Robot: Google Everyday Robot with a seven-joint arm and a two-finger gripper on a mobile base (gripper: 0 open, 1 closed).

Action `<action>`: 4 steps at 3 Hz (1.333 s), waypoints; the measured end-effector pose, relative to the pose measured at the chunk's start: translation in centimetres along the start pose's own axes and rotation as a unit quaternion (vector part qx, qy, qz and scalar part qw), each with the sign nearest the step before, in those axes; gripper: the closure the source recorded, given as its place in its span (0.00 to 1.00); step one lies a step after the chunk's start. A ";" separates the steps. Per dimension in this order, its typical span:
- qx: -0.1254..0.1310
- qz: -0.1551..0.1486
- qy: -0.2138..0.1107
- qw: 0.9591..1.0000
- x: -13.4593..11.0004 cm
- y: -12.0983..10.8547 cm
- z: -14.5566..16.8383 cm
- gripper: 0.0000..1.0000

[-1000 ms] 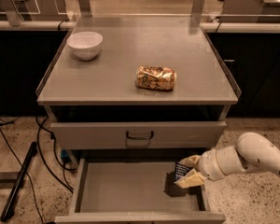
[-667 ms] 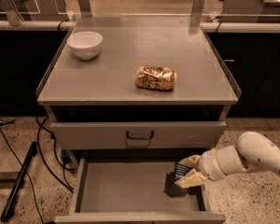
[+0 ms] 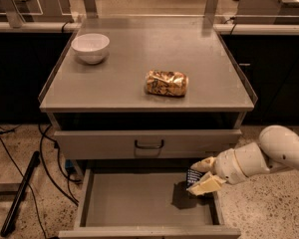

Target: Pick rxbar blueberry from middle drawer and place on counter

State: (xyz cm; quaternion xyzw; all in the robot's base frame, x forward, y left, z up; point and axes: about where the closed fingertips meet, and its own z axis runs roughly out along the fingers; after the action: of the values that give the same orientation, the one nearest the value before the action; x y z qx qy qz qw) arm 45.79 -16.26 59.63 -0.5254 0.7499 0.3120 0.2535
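Observation:
The middle drawer (image 3: 134,203) is pulled open below the cabinet, with a plain grey floor. My gripper (image 3: 198,177) reaches in from the right at the drawer's right side and is shut on the rxbar blueberry (image 3: 193,176), a small dark bar with white lettering held between the cream fingers just above the drawer floor. Its shadow lies on the floor beneath. The counter (image 3: 139,49) is the broad grey cabinet top above.
A white bowl (image 3: 90,47) stands at the counter's back left. A shiny gold-and-brown can (image 3: 166,82) lies near the counter's middle. A shut drawer front with a black handle (image 3: 149,145) sits above the open drawer. Cables run over the floor at the left.

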 end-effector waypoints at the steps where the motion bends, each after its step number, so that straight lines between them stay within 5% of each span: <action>1: 0.018 -0.019 0.006 1.000 -5.8 1.3 -4.6 1.00; 2: 0.082 -0.093 0.025 0.992 -14.0 1.3 -10.6 1.00; 4: 0.069 -0.115 0.024 0.991 -17.4 2.3 -12.4 1.00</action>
State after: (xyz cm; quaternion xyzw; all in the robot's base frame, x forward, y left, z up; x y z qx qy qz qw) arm 48.50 -13.88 80.82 -0.5969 0.7102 0.2149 0.3052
